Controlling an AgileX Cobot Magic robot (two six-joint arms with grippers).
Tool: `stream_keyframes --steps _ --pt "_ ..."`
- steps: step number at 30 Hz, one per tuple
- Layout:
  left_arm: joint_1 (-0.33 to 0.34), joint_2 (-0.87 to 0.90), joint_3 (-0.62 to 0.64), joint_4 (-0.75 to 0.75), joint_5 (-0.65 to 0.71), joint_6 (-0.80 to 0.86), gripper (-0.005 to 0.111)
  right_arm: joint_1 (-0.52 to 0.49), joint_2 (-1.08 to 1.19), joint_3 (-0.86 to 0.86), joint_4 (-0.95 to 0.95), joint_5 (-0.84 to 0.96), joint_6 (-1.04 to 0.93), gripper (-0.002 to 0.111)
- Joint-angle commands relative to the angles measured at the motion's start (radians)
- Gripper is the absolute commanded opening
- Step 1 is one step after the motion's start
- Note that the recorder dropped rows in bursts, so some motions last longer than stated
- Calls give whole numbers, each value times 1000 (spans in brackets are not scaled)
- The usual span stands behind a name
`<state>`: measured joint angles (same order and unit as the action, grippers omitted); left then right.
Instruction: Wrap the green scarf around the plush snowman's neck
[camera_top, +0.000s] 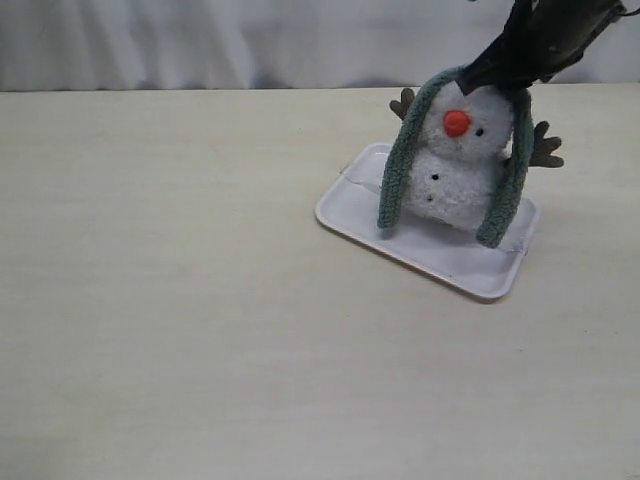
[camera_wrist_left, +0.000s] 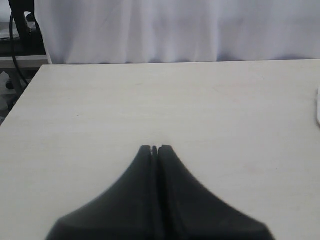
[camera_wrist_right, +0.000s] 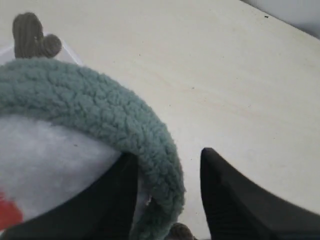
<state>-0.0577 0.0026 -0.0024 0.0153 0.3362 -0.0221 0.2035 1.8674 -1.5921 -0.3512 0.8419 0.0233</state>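
The plush snowman (camera_top: 462, 175) sits upright on a white tray (camera_top: 437, 257). Its orange nose (camera_top: 456, 122) points to the front left. The green scarf (camera_top: 400, 165) lies over the top of its head, and both ends hang down its sides to the tray. My right gripper (camera_top: 497, 80) is right above the head and open. In the right wrist view the scarf (camera_wrist_right: 100, 112) arches over the white head (camera_wrist_right: 45, 160) and passes between the right gripper's (camera_wrist_right: 169, 155) spread fingers. My left gripper (camera_wrist_left: 155, 148) is shut on nothing over bare table.
Brown twig arms (camera_top: 545, 148) stick out on both sides of the snowman. The tray's edge (camera_wrist_left: 318, 106) shows at the border of the left wrist view. A white curtain (camera_top: 250, 40) hangs behind the table's far edge.
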Motion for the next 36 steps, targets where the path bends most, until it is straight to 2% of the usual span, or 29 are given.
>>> stream_keyframes --steps 1,9,11,14,15,18,25,36 --pt "5 -3 2 -2 -14 -6 0 -4 -71 -1 23 -7 -10 48" --pt "5 -3 2 -2 -14 -6 0 -4 -149 -1 99 -3 -40 47" --pt "5 -3 2 -2 -14 -6 0 -4 -149 1 196 5 -131 36" --pt "5 -3 2 -2 -14 -6 0 -4 -129 2 365 32 -302 9" --pt "5 -3 2 -2 -14 -6 0 -4 -119 2 395 34 -320 4" --pt "5 -3 2 -2 -14 -6 0 -4 -97 2 402 32 -323 4" --pt "5 -3 2 -2 -14 -6 0 -4 -80 2 247 -3 -236 4" --pt "5 -3 2 -2 -11 -6 0 -4 -30 2 197 -7 -210 4"
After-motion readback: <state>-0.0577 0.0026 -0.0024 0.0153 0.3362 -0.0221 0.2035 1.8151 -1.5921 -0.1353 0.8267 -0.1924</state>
